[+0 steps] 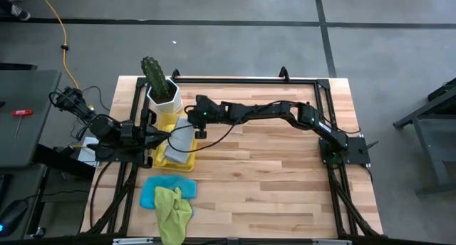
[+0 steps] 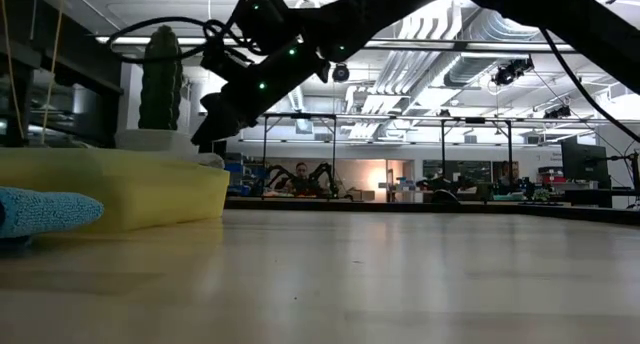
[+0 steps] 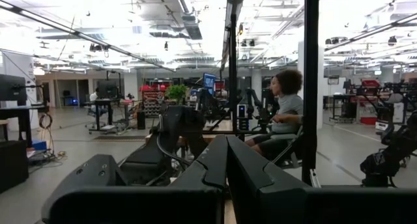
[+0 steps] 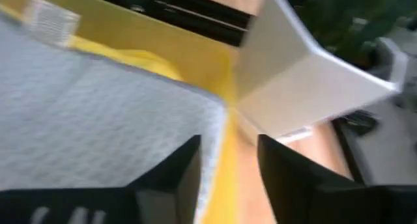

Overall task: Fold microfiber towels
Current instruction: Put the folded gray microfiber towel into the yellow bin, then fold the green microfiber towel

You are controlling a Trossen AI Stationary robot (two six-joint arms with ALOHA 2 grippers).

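Grey towel laid in the tray, right gripper's jaws spread

The right gripper (image 4: pixel 228 168) hangs over the folded grey microfiber towel (image 1: pixel 182 138) inside the translucent yellow plastic tray (image 1: pixel 158 158), empty; best to lift straight up, clear of its rim. Beside the tray: one light blue towel (image 1: pixel 151 191), one lime green towel (image 1: pixel 173 213). Left gripper (image 3: pixel 225 162) pressed together.

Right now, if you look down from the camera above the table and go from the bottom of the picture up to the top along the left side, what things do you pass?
Lime green towel → light blue towel → yellow tray holding the grey towel → white pot with the cactus.
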